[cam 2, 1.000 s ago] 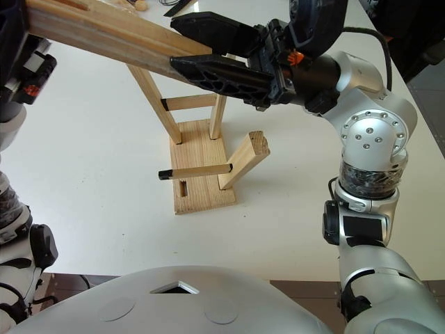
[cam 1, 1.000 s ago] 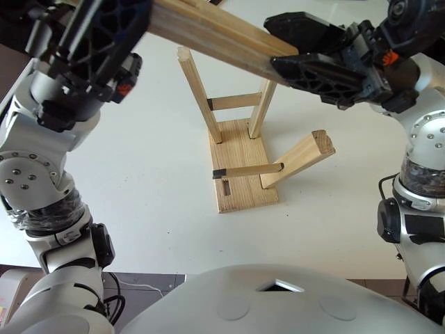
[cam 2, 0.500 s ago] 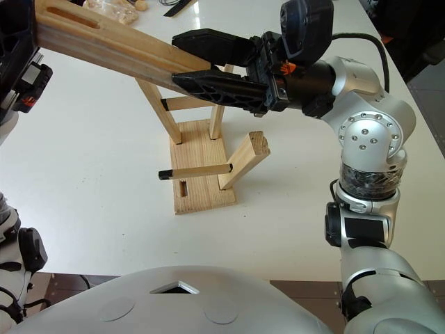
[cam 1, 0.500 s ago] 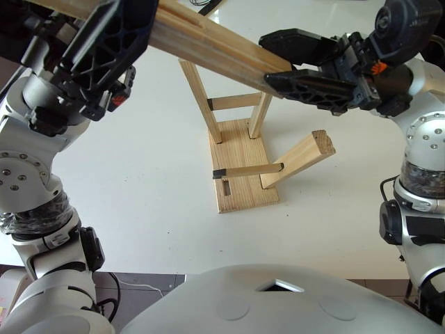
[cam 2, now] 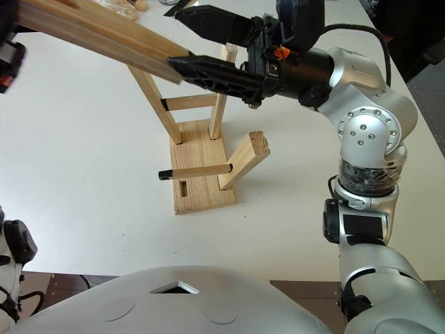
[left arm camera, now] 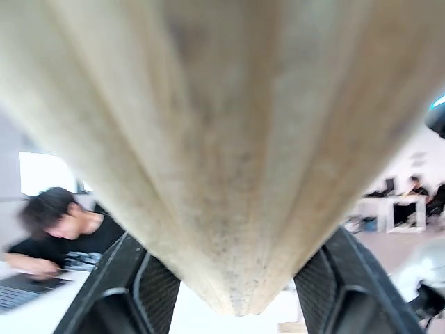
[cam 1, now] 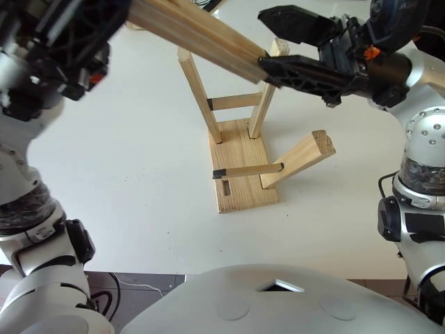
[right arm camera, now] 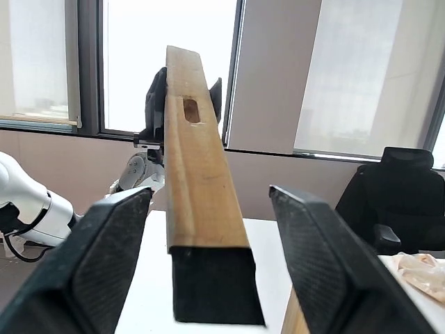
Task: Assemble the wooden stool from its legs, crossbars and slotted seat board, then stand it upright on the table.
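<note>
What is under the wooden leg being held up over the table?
The seat board on the table, two upright legs joined by a crossbar. The right hand hides part of one upright.

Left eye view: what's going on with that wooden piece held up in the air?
The left hand holds a slotted wooden leg in the air above the table. The right hand is open around the leg's free end. Below, the seat board lies flat with two upright legs joined by a crossbar. A third leg leans tilted, a second crossbar sticking out. The stool is only part built.
</note>
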Controlling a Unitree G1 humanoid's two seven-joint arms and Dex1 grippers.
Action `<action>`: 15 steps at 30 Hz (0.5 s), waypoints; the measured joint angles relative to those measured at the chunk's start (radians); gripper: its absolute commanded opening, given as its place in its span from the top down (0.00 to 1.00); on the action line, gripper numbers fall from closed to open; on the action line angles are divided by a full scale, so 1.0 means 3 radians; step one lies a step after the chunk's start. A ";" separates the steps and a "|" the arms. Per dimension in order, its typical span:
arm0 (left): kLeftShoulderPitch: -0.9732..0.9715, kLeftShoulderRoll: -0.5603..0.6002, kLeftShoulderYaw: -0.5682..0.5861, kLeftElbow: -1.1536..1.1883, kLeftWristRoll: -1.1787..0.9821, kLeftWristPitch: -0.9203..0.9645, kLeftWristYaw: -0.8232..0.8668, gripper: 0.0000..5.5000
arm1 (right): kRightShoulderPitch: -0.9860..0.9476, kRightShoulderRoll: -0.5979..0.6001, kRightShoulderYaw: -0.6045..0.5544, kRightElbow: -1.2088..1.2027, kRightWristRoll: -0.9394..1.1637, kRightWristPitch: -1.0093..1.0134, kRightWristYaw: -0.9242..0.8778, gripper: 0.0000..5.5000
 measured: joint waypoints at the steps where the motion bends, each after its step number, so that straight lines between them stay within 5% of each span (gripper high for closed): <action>1: 0.0030 0.0104 0.0046 -0.0005 0.0164 -0.0016 -0.0105 0.63 | -0.0003 -0.0004 -0.0047 0.0014 -0.0002 -0.0001 -0.0014 0.43; 7: 0.0724 0.0464 0.0302 -0.0171 0.1013 -0.0177 -0.0608 0.63 | 0.0020 -0.0182 -0.0279 0.0091 -0.0047 -0.0049 -0.0087 0.43; 15: 0.1960 0.0355 0.0279 -0.0316 0.1784 -0.0523 -0.1293 0.63 | 0.0187 -0.0487 -0.0506 0.0152 -0.0142 -0.0096 -0.0042 0.43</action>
